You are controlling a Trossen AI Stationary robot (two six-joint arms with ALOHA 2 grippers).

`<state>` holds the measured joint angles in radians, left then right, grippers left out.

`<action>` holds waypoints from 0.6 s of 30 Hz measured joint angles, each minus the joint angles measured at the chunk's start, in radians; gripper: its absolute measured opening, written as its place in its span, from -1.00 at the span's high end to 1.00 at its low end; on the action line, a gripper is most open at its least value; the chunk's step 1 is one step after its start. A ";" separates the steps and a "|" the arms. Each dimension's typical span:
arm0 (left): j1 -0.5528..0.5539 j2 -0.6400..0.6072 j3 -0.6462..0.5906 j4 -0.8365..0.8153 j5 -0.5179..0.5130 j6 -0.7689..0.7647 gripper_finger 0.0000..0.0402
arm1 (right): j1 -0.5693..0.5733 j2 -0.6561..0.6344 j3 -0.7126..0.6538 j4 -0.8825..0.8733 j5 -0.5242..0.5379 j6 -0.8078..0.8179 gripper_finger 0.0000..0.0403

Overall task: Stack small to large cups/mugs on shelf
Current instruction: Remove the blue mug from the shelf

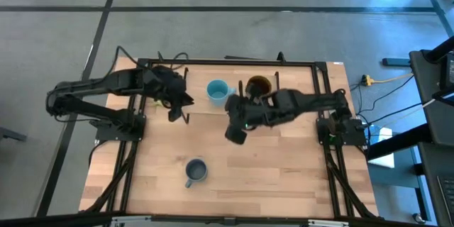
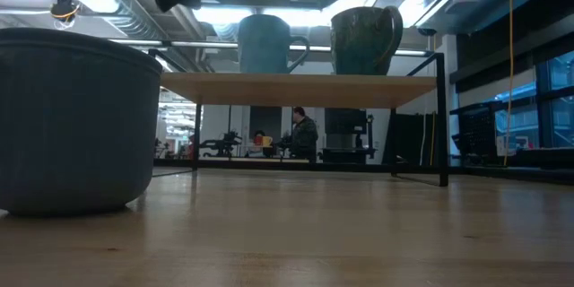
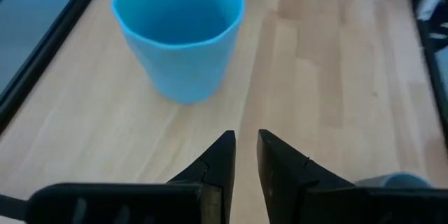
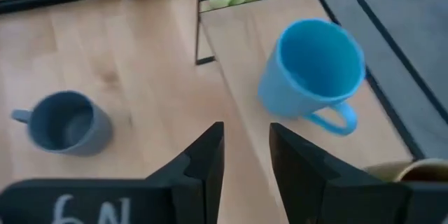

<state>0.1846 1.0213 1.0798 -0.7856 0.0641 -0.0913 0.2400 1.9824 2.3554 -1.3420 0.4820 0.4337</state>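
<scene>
You are getting even, bright overhead light in the high view, and the arms are casting only soft, short shadows on the tabletop. In the low view the ceiling lights are glaring behind the 2 mugs on the shelf, so the sky-blue mug and the brown-olive mug are showing dark and backlit. The grey-blue mug is looming close and slightly soft. In the left wrist view the sky-blue mug is blurring at its rim; in the right wrist view the frame edges are softening.
</scene>
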 joint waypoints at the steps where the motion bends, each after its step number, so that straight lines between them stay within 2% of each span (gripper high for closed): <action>1: 0.007 -0.006 0.000 -0.001 0.019 0.011 0.73 | -0.013 -0.003 0.000 0.009 -0.022 -0.027 0.43; 5: 0.028 -0.013 0.000 -0.010 0.056 0.055 0.73 | -0.070 -0.014 0.001 -0.002 -0.155 -0.147 0.43; 12: 0.120 -0.012 -0.034 -0.016 0.055 0.187 0.73 | -0.171 0.003 0.001 0.014 -0.245 -0.334 0.43; 15: 0.197 -0.012 -0.067 0.019 0.113 0.238 0.73 | -0.213 0.011 0.001 0.080 -0.297 -0.380 0.43; 18: 0.270 -0.011 -0.112 0.122 0.208 0.243 0.73 | -0.247 0.024 0.001 0.117 -0.363 -0.384 0.43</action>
<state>0.4541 1.0099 0.9677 -0.6638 0.2722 0.1513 -0.0068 2.0062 2.3565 -1.2253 0.1188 0.0494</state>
